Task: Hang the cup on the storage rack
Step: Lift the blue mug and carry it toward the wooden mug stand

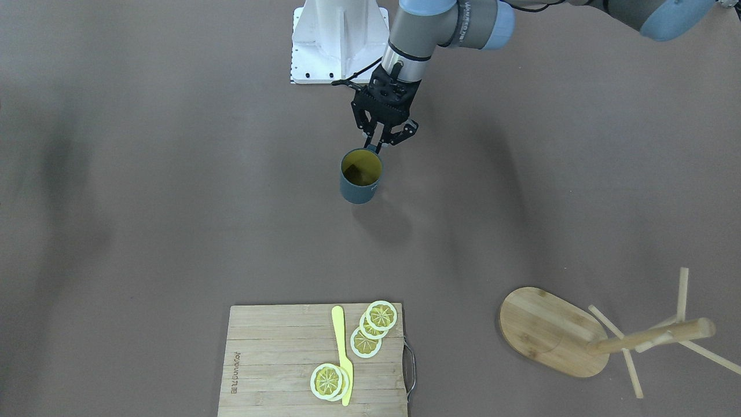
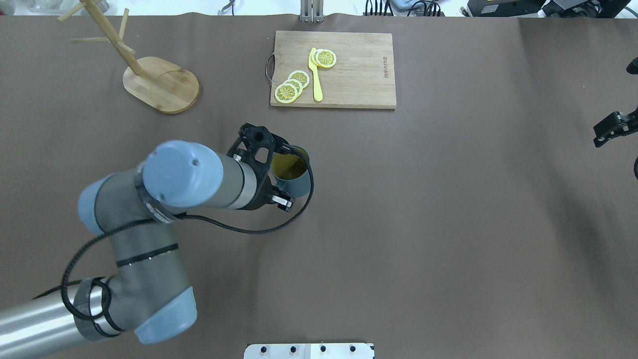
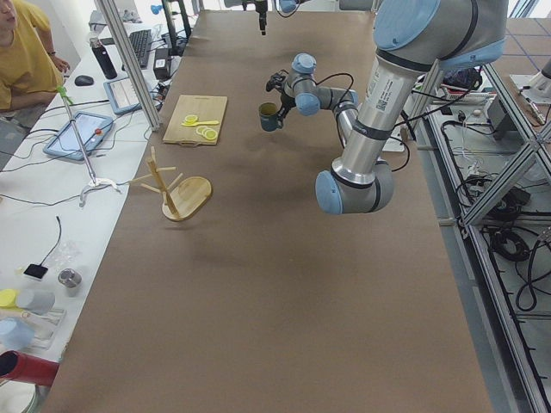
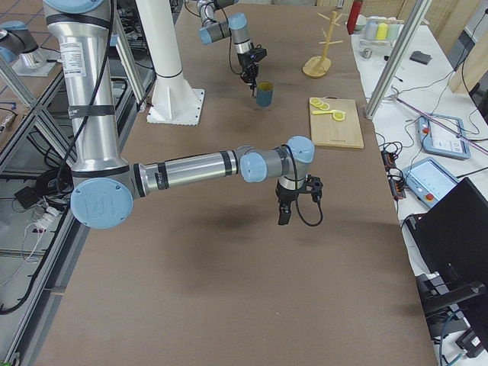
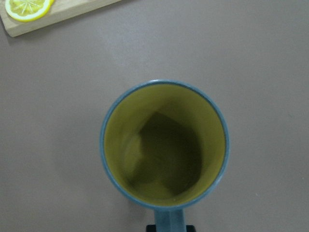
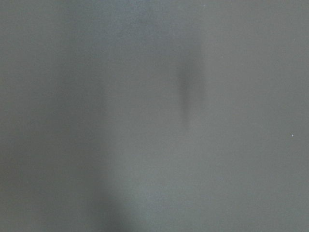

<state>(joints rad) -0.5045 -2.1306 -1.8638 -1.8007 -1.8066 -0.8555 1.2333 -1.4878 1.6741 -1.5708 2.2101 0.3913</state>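
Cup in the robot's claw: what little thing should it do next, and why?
Probably raise the cup a little, so it can travel clear of the table toward the storage rack. The left gripper looks pinched on the handle, the cup is upright, and the rack stands well apart with bare pegs.

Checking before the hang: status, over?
Left gripper shut on cup handle. Right gripper parked apart, jaws open. Storage rack upright, nothing between it and cup.
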